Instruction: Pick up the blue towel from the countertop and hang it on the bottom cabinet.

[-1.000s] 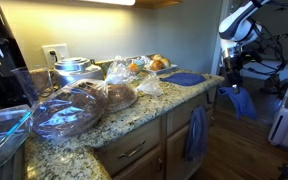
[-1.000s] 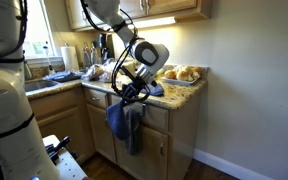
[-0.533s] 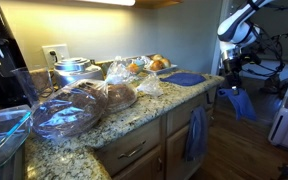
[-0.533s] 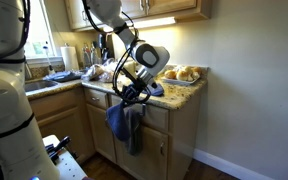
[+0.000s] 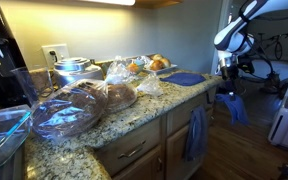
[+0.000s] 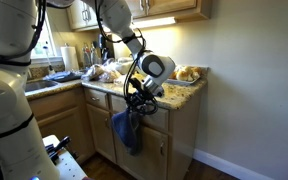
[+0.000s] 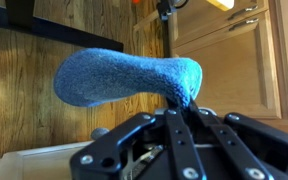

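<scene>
My gripper (image 5: 227,88) is shut on the blue towel (image 5: 233,106), which hangs limp below it, off the end of the granite countertop (image 5: 134,115). In an exterior view the gripper (image 6: 142,100) holds the towel (image 6: 121,130) in front of the bottom cabinet (image 6: 176,132). In the wrist view the towel (image 7: 124,75) bulges out from between the shut fingers (image 7: 174,108), with wooden cabinet doors (image 7: 234,60) behind it.
A duller slate-blue towel (image 5: 196,133) hangs on the cabinet front. A flat blue mat (image 5: 186,78) lies on the counter's end. Bagged bread (image 5: 79,105), pots and a coffee machine (image 5: 4,65) crowd the counter. Wood floor lies below.
The gripper has moved down and closer to the cabinet front with the blue towel still in it. The towel now hangs lower.
</scene>
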`<state>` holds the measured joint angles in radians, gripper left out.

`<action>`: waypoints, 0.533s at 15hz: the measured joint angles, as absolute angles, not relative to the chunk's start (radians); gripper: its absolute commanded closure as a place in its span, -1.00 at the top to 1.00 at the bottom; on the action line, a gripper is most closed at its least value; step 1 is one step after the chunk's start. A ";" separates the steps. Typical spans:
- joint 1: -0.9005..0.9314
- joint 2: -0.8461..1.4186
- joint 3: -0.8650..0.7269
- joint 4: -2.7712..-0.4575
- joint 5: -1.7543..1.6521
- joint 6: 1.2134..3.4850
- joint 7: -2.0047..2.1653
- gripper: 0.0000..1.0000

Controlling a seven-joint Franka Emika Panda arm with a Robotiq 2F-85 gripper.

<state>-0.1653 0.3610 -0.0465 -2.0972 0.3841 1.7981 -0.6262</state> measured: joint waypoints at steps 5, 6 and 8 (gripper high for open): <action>-0.190 0.416 -0.044 -2.059 0.421 1.837 -0.690 -0.88; -0.195 0.429 -0.042 -2.047 0.433 1.838 -0.696 -0.88; -0.201 0.458 -0.037 -2.022 0.454 1.838 -0.705 -0.88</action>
